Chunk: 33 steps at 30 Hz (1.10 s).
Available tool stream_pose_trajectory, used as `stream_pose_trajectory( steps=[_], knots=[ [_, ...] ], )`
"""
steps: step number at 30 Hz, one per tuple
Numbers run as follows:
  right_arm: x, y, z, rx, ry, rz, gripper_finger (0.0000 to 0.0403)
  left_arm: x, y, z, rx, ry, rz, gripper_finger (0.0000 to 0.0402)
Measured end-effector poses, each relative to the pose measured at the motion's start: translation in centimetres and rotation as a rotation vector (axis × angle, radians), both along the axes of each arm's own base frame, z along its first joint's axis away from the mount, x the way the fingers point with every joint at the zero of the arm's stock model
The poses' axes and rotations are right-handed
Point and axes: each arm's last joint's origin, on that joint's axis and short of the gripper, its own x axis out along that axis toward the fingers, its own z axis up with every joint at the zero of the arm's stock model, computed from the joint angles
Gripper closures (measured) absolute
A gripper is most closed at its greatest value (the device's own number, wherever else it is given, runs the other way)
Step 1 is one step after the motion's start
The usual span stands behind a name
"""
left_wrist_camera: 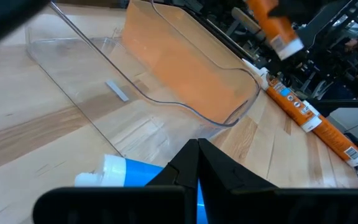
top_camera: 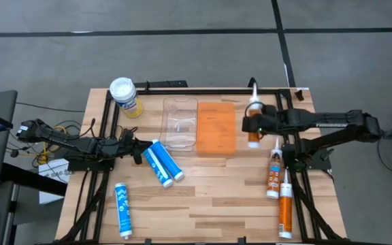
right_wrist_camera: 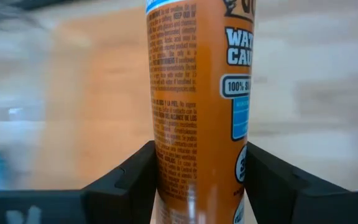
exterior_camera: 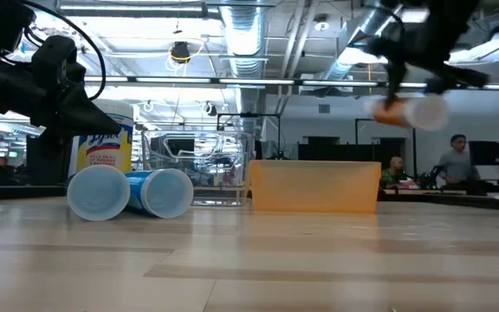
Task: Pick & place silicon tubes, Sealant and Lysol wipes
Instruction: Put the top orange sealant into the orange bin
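Right gripper (top_camera: 254, 126) has its fingers clamped on an orange sealant tube (right_wrist_camera: 197, 93), held in the air just right of the orange bin (top_camera: 216, 128); low view shows the tube well above the desk (top_camera: 203, 197). Two more orange tubes (top_camera: 275, 173) lie near the right edge. Left gripper (top_camera: 140, 148), fingers together and holding nothing, sits beside two blue tubes (top_camera: 163, 162); a third blue tube (top_camera: 122, 207) lies nearer. Wipes canister (top_camera: 125, 95) stands far left, clear bin (top_camera: 180, 122) beside the orange one. The tube is likely stiff, light and smooth, so it may slip or swing; a mid-body hold looks best.
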Motion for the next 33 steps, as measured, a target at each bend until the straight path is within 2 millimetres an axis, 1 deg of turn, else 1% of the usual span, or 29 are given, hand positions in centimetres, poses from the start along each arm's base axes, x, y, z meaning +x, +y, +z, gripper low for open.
stream_pose_trajectory(
  steps=[3, 5, 8, 10, 12, 15, 20, 25, 30, 33],
  knots=[
    [1.8, -0.2, 1.8, -0.054, -0.075, 0.046, 0.0216, 0.0, 0.0, 0.0, 0.000, 0.000, 0.000, 0.0401],
    [3.3, -0.4, 2.5, -0.081, -0.097, 0.067, 0.0216, 0.0, 0.0, 0.0, -0.001, 0.000, 0.000, 0.0402],
    [5.6, -0.8, 3.0, -0.097, -0.121, 0.063, 0.0216, 0.0, 0.0, 0.0, -0.004, -0.004, -0.003, 0.0401],
    [7.1, -1.1, 2.8, -0.107, -0.125, 0.052, 0.0216, 0.0, 0.0, 0.1, -0.007, -0.007, -0.005, 0.0401],
    [8.6, -1.5, 2.3, -0.116, -0.124, 0.036, 0.0215, 0.0, 0.0, 0.0, -0.008, -0.007, -0.008, 0.0401],
    [10.7, -2.1, 1.3, -0.112, -0.169, -0.004, 0.0210, 0.0, -0.1, 0.0, -0.011, -0.006, -0.017, 0.0401],
    [13.2, -3.3, -1.0, -0.102, -0.186, -0.051, 0.0214, 0.0, -0.1, 0.0, -0.014, -0.005, -0.029, 0.0401],
    [14.8, -3.8, -2.9, -0.099, -0.187, -0.057, 0.0215, 0.0, -0.1, 0.0, -0.014, -0.005, -0.030, 0.0401],
    [15.9, -3.7, -4.6, -0.073, -0.175, -0.039, 0.0215, 0.0, -0.1, 0.0, -0.014, -0.005, -0.030, 0.0401],
    [16.3, -3.7, -5.7, -0.066, -0.144, -0.037, 0.0216, 0.0, -0.1, 0.0, -0.014, -0.005, -0.030, 0.0402]
  ],
)
